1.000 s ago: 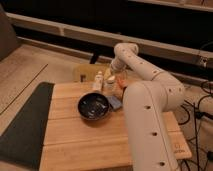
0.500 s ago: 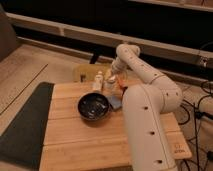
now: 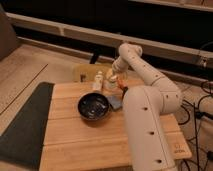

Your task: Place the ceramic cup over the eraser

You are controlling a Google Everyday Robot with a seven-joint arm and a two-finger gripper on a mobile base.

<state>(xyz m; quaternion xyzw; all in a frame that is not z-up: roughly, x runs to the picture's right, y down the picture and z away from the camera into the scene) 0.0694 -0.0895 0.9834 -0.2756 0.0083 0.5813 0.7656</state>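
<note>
Just right of the white bottle [image 3: 98, 80], the pincer [image 3: 114, 80] and the ceramic cup [image 3: 109, 83] cannot be told apart. Farther right, the arm [image 3: 150, 117] hides part of the worktop [image 3: 75, 137]; the eraser is indiscernible.

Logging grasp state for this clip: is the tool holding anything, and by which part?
Cannot be told; the tool hangs close beside the white bottle.

A wooden slatted table [image 3: 85, 135] is seen to carry a dark bowl [image 3: 93, 106] near its middle, a flat grey-blue pad [image 3: 116, 103] just beside that bowl, and a slim white bottle [image 3: 98, 81] at the far edge, where the gripper [image 3: 114, 78] is positioned close over the ceramic cup [image 3: 109, 85].
</note>
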